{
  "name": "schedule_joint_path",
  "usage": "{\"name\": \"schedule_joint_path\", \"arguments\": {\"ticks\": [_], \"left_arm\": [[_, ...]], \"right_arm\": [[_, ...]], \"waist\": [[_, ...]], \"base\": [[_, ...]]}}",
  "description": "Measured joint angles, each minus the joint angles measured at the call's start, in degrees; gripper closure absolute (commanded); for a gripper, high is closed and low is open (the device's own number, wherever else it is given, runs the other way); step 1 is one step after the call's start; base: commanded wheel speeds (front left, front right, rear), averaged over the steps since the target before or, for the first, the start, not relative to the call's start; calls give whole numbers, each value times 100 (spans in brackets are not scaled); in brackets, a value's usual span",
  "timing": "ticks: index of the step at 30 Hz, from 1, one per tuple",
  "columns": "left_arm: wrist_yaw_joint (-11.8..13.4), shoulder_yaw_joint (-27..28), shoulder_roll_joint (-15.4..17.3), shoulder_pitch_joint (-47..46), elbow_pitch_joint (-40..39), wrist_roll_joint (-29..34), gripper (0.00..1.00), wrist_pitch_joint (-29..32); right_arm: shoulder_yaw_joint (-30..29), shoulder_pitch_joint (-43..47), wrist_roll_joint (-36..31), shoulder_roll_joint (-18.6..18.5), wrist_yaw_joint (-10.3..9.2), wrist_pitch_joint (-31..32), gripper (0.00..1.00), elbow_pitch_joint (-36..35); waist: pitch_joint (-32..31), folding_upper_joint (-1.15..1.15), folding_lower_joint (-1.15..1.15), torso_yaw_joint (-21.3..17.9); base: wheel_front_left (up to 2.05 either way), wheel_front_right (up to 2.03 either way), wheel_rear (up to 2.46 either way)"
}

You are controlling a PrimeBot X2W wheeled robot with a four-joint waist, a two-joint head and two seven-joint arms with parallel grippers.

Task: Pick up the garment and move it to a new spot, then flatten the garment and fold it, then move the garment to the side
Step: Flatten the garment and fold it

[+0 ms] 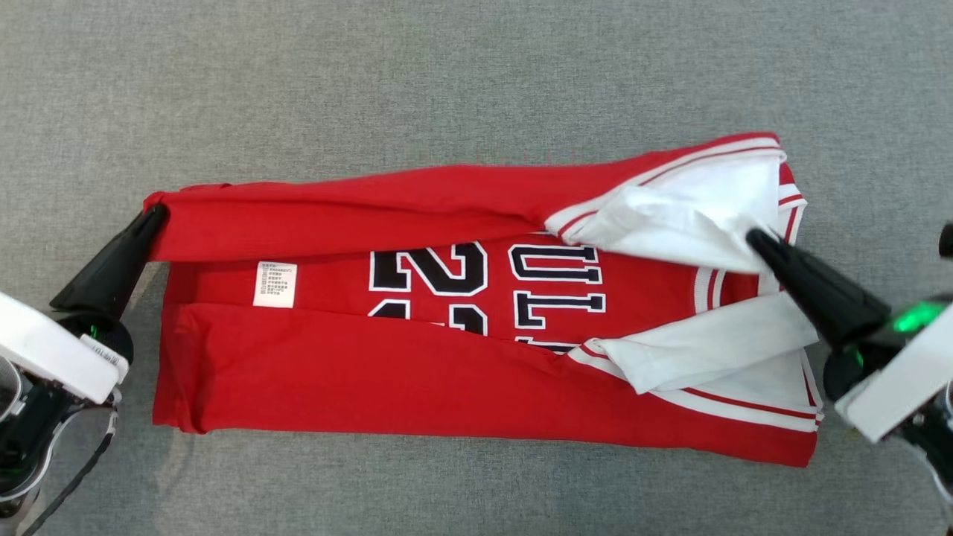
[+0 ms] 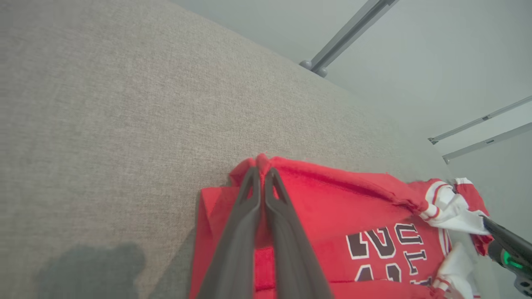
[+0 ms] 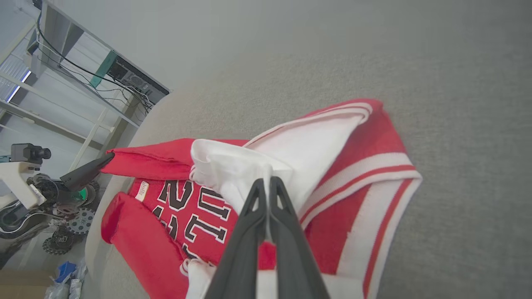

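Red jersey (image 1: pixel 417 372) lies flattened, near side already folded in; left pincer (image 1: pixel 155 214) and right pincer (image 1: pixel 753 237) each pinch the far flap, mid-fold. Moving it aside is left.

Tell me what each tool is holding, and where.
Left tool grips the jersey at its red hem corner; right tool grips white fabric at the opposite end.
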Motion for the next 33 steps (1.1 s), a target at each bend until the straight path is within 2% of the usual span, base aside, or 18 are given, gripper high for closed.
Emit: {"name": "schedule_joint_path", "arguments": {"ticks": [6,13,14,15,16,17,22,25,29,33], "left_arm": [[19,-13,-67,191,115,-138,100,9],[0,64,-134,492,313,-387,100,-69],[-8,63,-151,506,355,-399,84,-71],[-21,78,-179,516,393,-437,0,-109],[-42,96,-233,523,415,-441,0,-164],[-54,89,-274,540,423,-438,0,-198],[-53,277,-499,623,468,-283,0,-846],[97,437,-651,660,361,-110,0,-1345],[639,716,-806,712,80,494,0,-1893],[1273,1032,-1118,705,-341,1440,0,-2000]], "right_arm": [[-335,917,-177,702,0,122,100,-422],[-506,1595,-338,1311,0,196,100,-471],[-513,1643,-360,1366,0,190,100,-454],[-508,1649,-404,1421,0,122,67,-439],[-503,1647,-420,1469,0,56,45,-439],[-505,1644,-450,1524,0,-29,0,-437],[-627,1457,-951,1645,0,-913,0,-455],[-679,1288,-1217,1686,0,-1496,0,-456],[-740,1042,-1668,1709,0,-2183,0,-419],[-900,834,-2137,1781,0,-2644,0,-226]], "waist": [[-19,0,0,-70],[-55,0,0,-170],[-56,0,0,-172],[-59,0,0,-179],[-67,0,0,-188],[-77,0,0,-197],[-146,0,0,-219],[-218,0,0,-232],[-326,0,0,-231],[-445,0,0,-213]], "base": [[0,0,0],[0,0,0],[0,0,0],[0,0,0],[0,0,0],[0,0,0],[0,0,0],[0,0,0],[0,0,0],[0,0,0]]}}
